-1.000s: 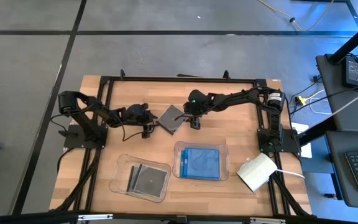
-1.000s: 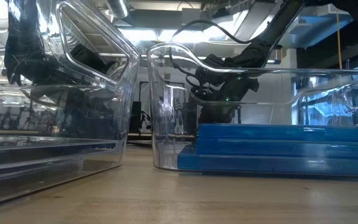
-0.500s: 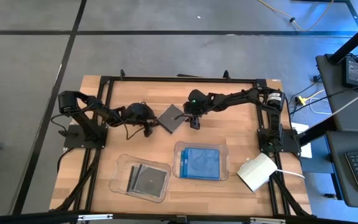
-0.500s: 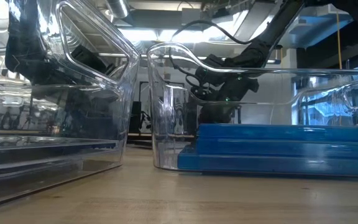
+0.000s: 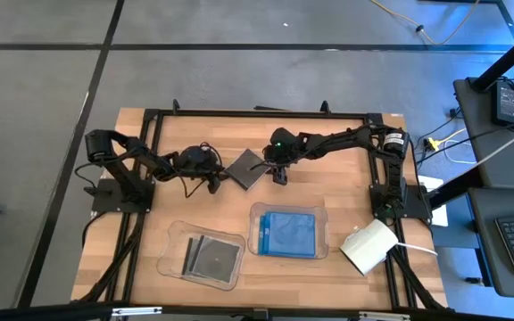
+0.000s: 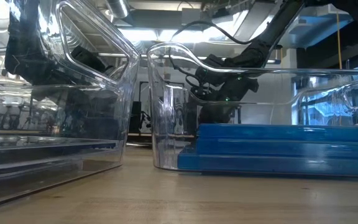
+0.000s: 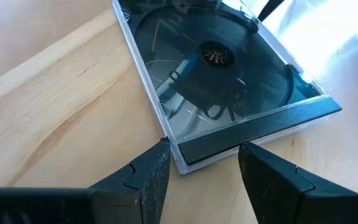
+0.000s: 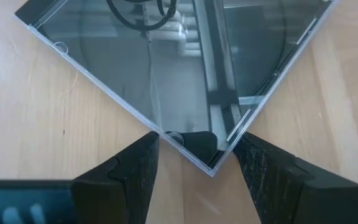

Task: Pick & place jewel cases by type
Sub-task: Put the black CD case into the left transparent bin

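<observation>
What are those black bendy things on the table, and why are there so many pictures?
They are two robot arms. One camera looks down from above, one sits low on the table, and one rides on each wrist. Between the arms a dark disc case lies on the wooden table. The left end effector and the right end effector each have open fingers around a corner of it. Nearer the front stand two clear trays: one holds dark cases, the other holds blue cases.

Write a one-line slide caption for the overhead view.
Both grippers, left and right, meet at a dark disc case lying on the table.
</observation>
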`<state>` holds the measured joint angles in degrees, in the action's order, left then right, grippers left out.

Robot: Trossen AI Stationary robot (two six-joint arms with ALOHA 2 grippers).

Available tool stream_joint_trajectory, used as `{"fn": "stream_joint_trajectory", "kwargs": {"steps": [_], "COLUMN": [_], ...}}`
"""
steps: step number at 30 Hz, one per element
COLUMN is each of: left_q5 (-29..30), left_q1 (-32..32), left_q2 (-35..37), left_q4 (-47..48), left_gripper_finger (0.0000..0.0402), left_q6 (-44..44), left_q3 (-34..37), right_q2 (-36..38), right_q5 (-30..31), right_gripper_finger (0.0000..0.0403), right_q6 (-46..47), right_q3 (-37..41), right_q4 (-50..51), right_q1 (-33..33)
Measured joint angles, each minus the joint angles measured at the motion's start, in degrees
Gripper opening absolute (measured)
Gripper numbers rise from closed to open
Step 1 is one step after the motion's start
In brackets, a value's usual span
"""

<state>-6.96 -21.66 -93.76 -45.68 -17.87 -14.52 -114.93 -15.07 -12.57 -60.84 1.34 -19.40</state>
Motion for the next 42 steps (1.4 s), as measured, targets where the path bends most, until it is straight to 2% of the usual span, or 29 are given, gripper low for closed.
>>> {"fn": "stream_joint_trajectory", "kwargs": {"steps": [15,33,39,42], "left_q5": [-1.24,-1.99,-1.42,-1.16], "left_q1": [-0.36,-0.23,-0.23,-0.25], "left_q2": [0.08,2.25,2.31,2.34], "left_q4": [-1.04,0.49,0.59,1.06], "left_gripper_finger": [0.0185,0.0185,0.0184,0.0184], "left_q6": [0.21,-7.23,-5.48,2.84], "left_q3": [0.00,0.00,0.00,0.11], "right_q2": [0.01,0.00,0.00,0.00], "right_q5": [-0.02,-0.26,-0.24,-0.01], "right_gripper_finger": [0.0219,0.0219,0.0219,0.0219], "right_q6": [-0.14,-0.34,-0.12,0.05], "right_q3": [-0.04,-0.07,-0.07,-0.07], "right_q4": [0.07,0.01,-0.07,-0.12], "right_q1": [-0.07,-0.09,-0.09,-0.09]}}
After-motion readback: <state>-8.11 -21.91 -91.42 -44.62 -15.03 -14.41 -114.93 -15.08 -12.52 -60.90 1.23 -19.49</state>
